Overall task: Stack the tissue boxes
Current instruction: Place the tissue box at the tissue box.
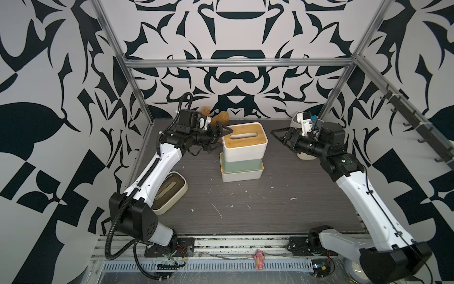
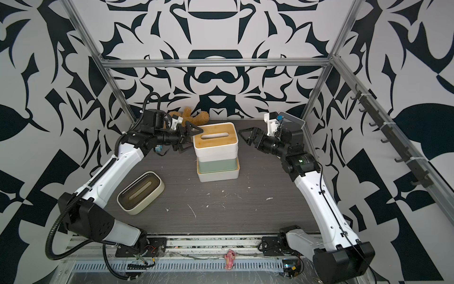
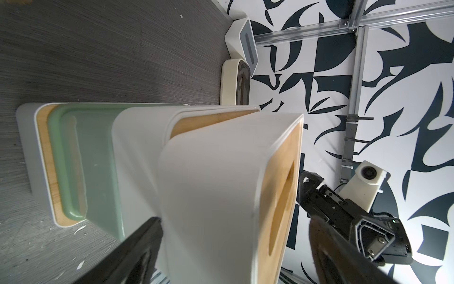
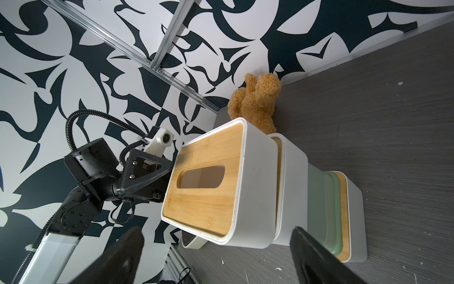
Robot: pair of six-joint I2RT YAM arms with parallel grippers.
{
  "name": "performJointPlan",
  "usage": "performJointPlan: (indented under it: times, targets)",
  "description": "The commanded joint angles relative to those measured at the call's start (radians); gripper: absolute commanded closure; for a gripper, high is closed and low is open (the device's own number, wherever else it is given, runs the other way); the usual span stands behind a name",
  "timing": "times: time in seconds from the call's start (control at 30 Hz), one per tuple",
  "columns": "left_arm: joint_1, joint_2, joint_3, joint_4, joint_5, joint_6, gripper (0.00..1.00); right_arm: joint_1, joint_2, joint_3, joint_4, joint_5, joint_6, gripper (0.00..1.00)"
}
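1. Cream box (image 2: 140,191) sits alone, front-left by the left arm
2. Four-box stack (image 1: 242,159) is mid-table, left gripper (image 1: 219,139) gaping wide round the top box (image 1: 245,136) end, not clamping it
3. Right gripper (image 2: 244,138) wide open, empty, just beside the stack
4. Teddy (image 2: 194,116) at the back wall

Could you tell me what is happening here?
Two arms are stacking tissue boxes. The stack is four high; the left claw is open around one end of the top box, and the right claw is open, clear of it. A cream box near the left arm, plus a grey-lidded box and second cream box by the right arm, are not yet stacked.
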Motion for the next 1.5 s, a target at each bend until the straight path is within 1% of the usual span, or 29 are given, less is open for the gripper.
performJointPlan:
  times: [0.0, 0.23, 0.33, 0.47, 0.53, 0.63, 0.7, 0.77, 0.83, 0.97, 1.1, 1.23, 1.47]
  targets:
    - [0.009, 0.004, 0.021, -0.019, -0.009, 0.015, 0.04, 0.006, -0.01, 0.031, 0.027, 0.006, -0.019, 0.03]
    - [0.013, 0.01, 0.026, -0.036, -0.024, 0.019, 0.03, 0.006, -0.008, 0.034, 0.029, 0.005, -0.022, 0.03]
    - [0.019, 0.01, 0.025, -0.038, -0.029, 0.021, 0.0, 0.006, -0.01, 0.034, 0.022, 0.009, -0.025, 0.03]
    - [0.031, 0.006, 0.031, -0.051, -0.038, 0.025, 0.01, 0.006, -0.01, 0.04, 0.015, 0.013, -0.03, 0.02]
    - [0.049, -0.013, 0.028, -0.07, -0.07, 0.025, 0.01, 0.006, -0.007, 0.046, 0.01, 0.014, -0.035, 0.02]
    - [0.081, -0.071, 0.0, -0.075, -0.131, 0.027, 0.01, 0.006, 0.002, 0.058, 0.006, 0.009, -0.037, 0.01]
    - [0.091, -0.119, -0.017, -0.059, -0.152, 0.041, 0.01, 0.007, 0.011, 0.066, 0.006, -0.005, -0.037, 0.01]
    - [0.091, -0.147, -0.03, -0.022, -0.117, 0.055, 0.01, 0.016, 0.024, 0.076, 0.01, -0.018, -0.039, 0.01]
    - [0.09, -0.156, -0.022, -0.023, -0.07, 0.076, 0.01, 0.03, 0.044, 0.089, 0.011, -0.033, -0.043, 0.01]
    - [0.066, -0.171, -0.016, -0.047, -0.062, 0.125, 0.01, 0.067, 0.099, 0.122, 0.012, -0.055, -0.054, 0.01]
    - [0.035, -0.133, 0.017, -0.07, -0.003, 0.151, 0.01, 0.079, 0.117, 0.133, 0.01, -0.026, -0.061, 0.01]
    - [-0.006, -0.103, 0.056, -0.082, -0.01, 0.17, 0.01, 0.084, 0.134, 0.138, 0.015, -0.032, -0.062, 0.01]
    - [-0.025, -0.067, 0.105, -0.082, -0.013, 0.173, 0.01, 0.101, 0.155, 0.149, 0.019, -0.035, -0.062, 0.01]
